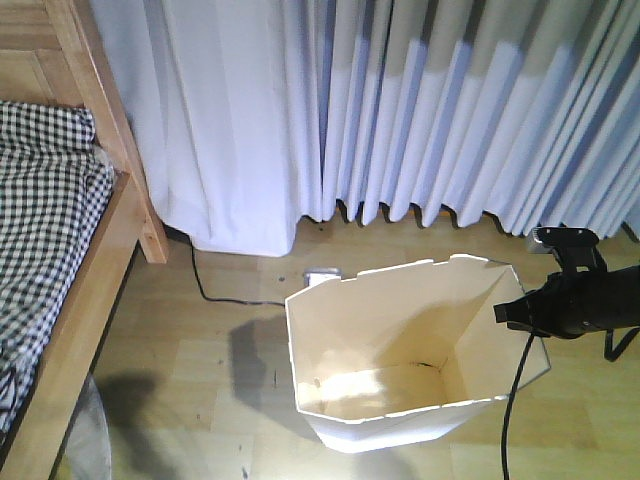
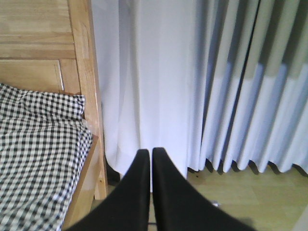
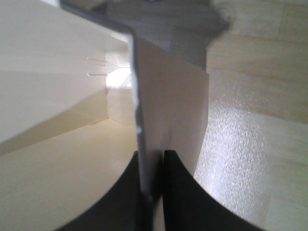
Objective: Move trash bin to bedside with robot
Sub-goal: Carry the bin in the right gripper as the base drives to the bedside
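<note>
The white faceted trash bin (image 1: 400, 350) is held above the wooden floor, right of the bed, its cream inside empty. My right gripper (image 3: 151, 159) is shut on the bin's right rim wall (image 3: 166, 101), one finger inside and one outside; in the front view this black arm (image 1: 575, 300) reaches in from the right edge. The bedside (image 1: 95, 260), a light wooden frame with checked bedding (image 1: 40, 190), fills the left. My left gripper (image 2: 150, 154) is shut on nothing, held in the air facing the bed post (image 2: 86, 72) and the curtain.
Floor-length white and grey curtains (image 1: 420, 110) hang along the back wall. A black cable (image 1: 215, 285) runs over the floor to a small white socket block (image 1: 322, 273) behind the bin. Bare wooden floor (image 1: 200, 390) lies between bin and bed.
</note>
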Robot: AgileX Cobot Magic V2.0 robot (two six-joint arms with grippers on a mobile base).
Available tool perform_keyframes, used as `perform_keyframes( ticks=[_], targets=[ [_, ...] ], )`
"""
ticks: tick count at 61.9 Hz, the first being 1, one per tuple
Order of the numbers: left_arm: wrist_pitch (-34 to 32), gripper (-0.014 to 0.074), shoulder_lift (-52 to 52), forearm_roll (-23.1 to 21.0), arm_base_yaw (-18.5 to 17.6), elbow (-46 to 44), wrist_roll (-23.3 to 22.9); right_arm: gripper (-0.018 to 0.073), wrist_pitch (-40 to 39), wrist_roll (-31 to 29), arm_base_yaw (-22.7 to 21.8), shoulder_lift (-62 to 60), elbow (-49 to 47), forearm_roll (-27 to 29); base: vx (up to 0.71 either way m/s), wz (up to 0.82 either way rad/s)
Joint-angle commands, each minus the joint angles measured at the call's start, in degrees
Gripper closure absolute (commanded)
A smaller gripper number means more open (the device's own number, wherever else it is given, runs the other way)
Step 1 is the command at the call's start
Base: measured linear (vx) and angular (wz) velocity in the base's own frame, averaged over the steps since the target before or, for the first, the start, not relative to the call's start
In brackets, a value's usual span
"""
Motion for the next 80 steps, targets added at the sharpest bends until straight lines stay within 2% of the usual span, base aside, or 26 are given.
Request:
perform_keyframes(
  ticks=[1, 43, 80],
  targets=[
    [-4.2, 0.0602, -0.6, -0.2, -0.3, 1.7, -0.5, 0.0565, 7.9, 0.9, -0.2, -3.7, -1.1, 4.2, 0.32, 0.05],
    [-4.2, 0.0602, -0.6, -0.2, -0.3, 1.7, -0.5, 0.0565, 7.9, 0.9, -0.2, -3.7, -1.1, 4.2, 0.26, 0.01],
    [-4.2, 0.0602, -0.6, -0.2, -0.3, 1.7, -0.5, 0.0565, 7.9, 0.9, -0.2, -3.7, -1.1, 4.2, 0.04, -0.01]
  ],
)
